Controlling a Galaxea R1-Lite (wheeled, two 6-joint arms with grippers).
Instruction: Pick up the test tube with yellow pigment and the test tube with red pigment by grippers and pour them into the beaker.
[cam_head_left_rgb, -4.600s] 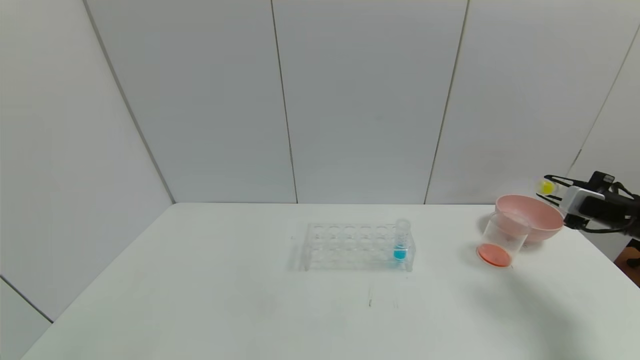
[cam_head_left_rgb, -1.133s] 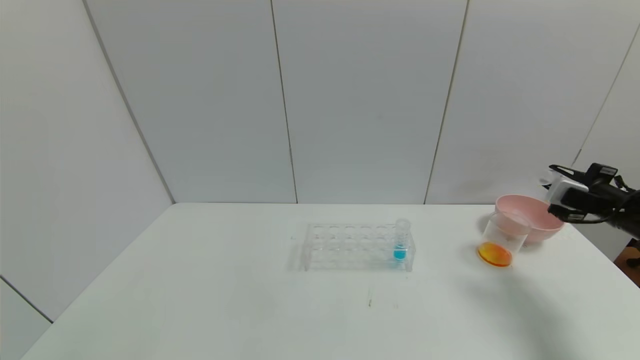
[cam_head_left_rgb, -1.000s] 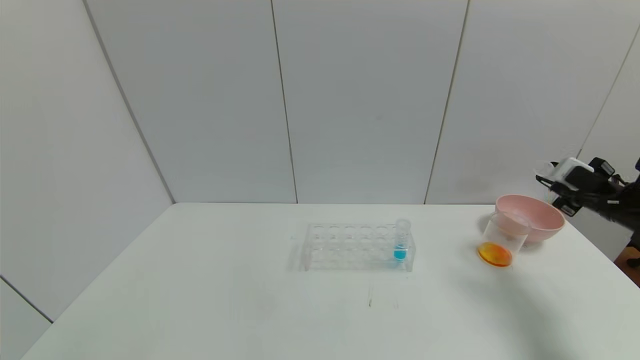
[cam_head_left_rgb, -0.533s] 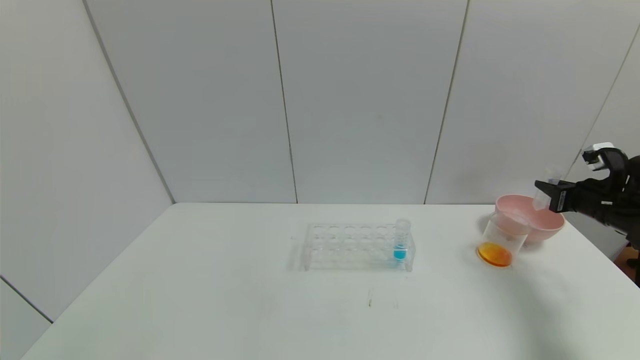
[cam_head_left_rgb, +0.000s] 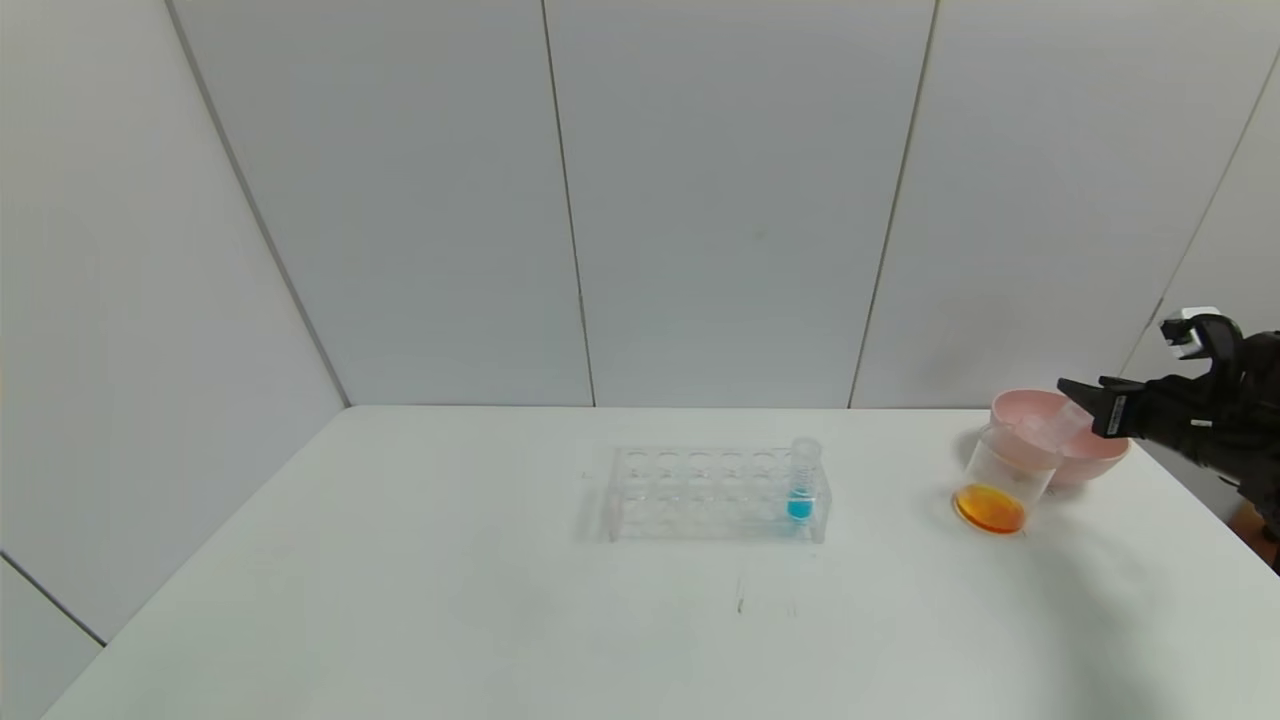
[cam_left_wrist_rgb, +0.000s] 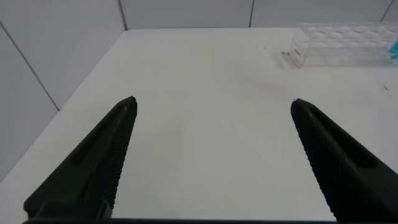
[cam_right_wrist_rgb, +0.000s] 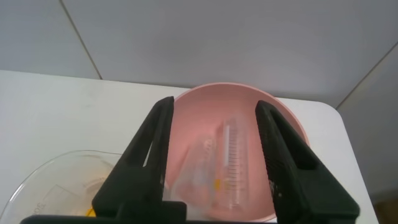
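Beaker (cam_head_left_rgb: 1003, 478): orange liquid at bottom.
Pink bowl (cam_head_left_rgb: 1090, 452): just behind beaker, two emptied tubes (cam_right_wrist_rgb: 231, 163) inside.
Right gripper (cam_right_wrist_rgb: 214, 155): above bowl, fingers apart.
Left gripper (cam_left_wrist_rgb: 211, 155): far from beaker, fingers wide.

Lab bench, tube rack (cam_head_left_rgb: 715, 492), beaker (cam_head_left_rgb: 1003, 478)

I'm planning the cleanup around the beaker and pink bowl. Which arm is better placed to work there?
Right. The right gripper hangs over the pink bowl, just beside the beaker. The left gripper is over bare table, with even the tube rack well beyond it.
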